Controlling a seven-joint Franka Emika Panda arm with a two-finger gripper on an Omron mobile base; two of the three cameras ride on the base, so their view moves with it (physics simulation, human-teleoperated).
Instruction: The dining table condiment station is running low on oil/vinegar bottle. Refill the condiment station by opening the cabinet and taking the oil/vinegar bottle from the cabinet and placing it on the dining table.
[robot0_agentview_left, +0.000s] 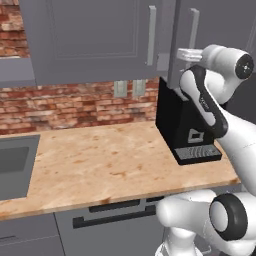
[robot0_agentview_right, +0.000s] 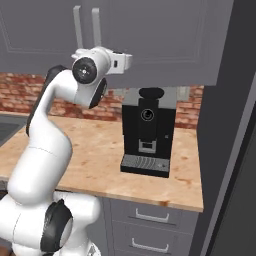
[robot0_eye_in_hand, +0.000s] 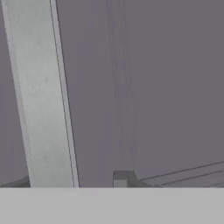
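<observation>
The end effector is reaching up to the grey wall cabinet, pressing against the right door's vertical silver bar handle; whether its jaws are clenched on the bar I cannot tell. In the hand view the handle is looming large against the door panel. A black coffee machine is standing on the wooden countertop below, beside a steel sink.

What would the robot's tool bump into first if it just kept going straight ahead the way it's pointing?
Most likely the grey cabinet door panel, just beside its silver bar handle. Both look very close, so it could brush the handle.
</observation>
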